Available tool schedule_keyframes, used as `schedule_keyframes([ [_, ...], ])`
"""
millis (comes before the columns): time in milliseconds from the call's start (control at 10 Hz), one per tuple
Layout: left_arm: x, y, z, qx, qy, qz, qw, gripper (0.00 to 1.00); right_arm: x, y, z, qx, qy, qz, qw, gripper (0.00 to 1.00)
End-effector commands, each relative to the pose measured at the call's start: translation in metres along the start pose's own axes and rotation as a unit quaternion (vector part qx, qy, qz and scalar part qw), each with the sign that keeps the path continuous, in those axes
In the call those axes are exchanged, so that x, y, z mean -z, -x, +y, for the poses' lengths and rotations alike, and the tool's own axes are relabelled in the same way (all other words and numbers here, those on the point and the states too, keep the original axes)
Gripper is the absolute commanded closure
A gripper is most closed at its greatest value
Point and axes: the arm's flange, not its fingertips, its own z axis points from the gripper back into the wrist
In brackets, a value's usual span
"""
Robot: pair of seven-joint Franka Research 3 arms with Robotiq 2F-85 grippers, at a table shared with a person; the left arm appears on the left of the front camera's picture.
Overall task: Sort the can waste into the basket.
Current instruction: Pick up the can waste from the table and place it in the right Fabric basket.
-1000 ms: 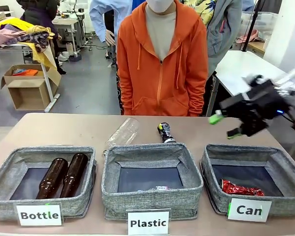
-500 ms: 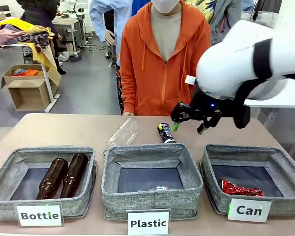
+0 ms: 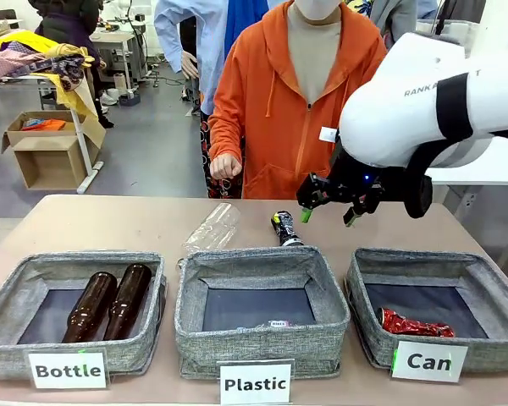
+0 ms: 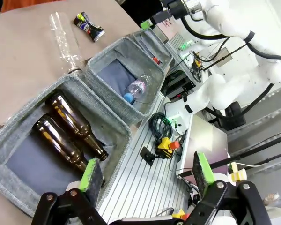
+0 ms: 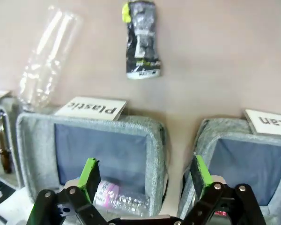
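Front view: the right tool (image 3: 328, 216) hangs released above the counter (image 3: 110, 220), just beside the black can (image 3: 284, 228) lying behind the Plastic basket (image 3: 262, 258). I judge it is poised there for a pick. The red can (image 3: 416, 324) already lies in the Can basket (image 3: 362, 283). A second ago this tool was at the right edge; it has swung in.

Left wrist view: the left tool (image 4: 146, 171) is released and empty, held back near the Bottle basket (image 4: 28, 112).

Right wrist view: the pads are spread, with the black can (image 5: 141, 40) ahead on the counter.

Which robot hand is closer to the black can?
Right. The right gripper hovers just beside the black can; the left gripper hangs far back, past the Bottle basket.
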Motion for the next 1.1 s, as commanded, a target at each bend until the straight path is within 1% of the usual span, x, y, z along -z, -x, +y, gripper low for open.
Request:
schedule_keyframes([
  [0, 0.000, -0.001, -0.004, -0.005, 0.002, 0.003, 1.000, 0.00, 0.023, -0.039, 0.023, 0.022, 0.023, -0.049, 0.998, 0.00],
  [100, 0.000, -0.001, -0.004, -0.005, 0.002, 0.003, 1.000, 0.00, 0.009, -0.036, 0.006, 0.032, -0.010, -0.060, 0.998, 0.00],
  [200, 0.000, -0.001, -0.004, -0.005, 0.002, 0.003, 1.000, 0.00, -0.025, -0.007, -0.049, 0.075, -0.064, -0.060, 0.993, 0.00],
  [300, 0.000, -0.001, -0.004, -0.005, 0.002, 0.003, 1.000, 0.00, -0.051, 0.035, -0.102, 0.087, -0.123, -0.033, 0.988, 0.00],
  [400, 0.000, -0.001, -0.004, -0.005, 0.002, 0.003, 1.000, 0.00, -0.067, 0.077, -0.142, 0.124, -0.144, -0.035, 0.981, 0.00],
  [500, 0.000, -0.001, -0.004, -0.005, 0.002, 0.003, 1.000, 0.00, -0.071, 0.109, -0.170, 0.132, -0.164, -0.041, 0.977, 0.00],
  [600, 0.000, -0.001, -0.004, -0.005, 0.002, 0.003, 1.000, 0.00, -0.071, 0.137, -0.197, 0.153, -0.190, -0.052, 0.968, 0.00],
  [700, 0.000, -0.001, -0.004, -0.005, 0.002, 0.003, 1.000, 0.00, -0.066, 0.154, -0.217, 0.173, -0.221, -0.063, 0.958, 0.00],
  [800, 0.000, -0.001, -0.004, -0.005, 0.002, 0.003, 1.000, 0.00, -0.055, 0.164, -0.230, 0.178, -0.253, -0.067, 0.949, 0.00],
  [900, 0.000, -0.001, -0.004, -0.005, 0.002, 0.003, 1.000, 0.00, -0.043, 0.166, -0.239, 0.188, -0.265, -0.059, 0.944, 0.00],
  [1000, 0.000, -0.001, -0.004, -0.005, 0.002, 0.003, 1.000, 0.00, -0.029, 0.161, -0.243, 0.197, -0.277, -0.061, 0.939, 0.00],
])
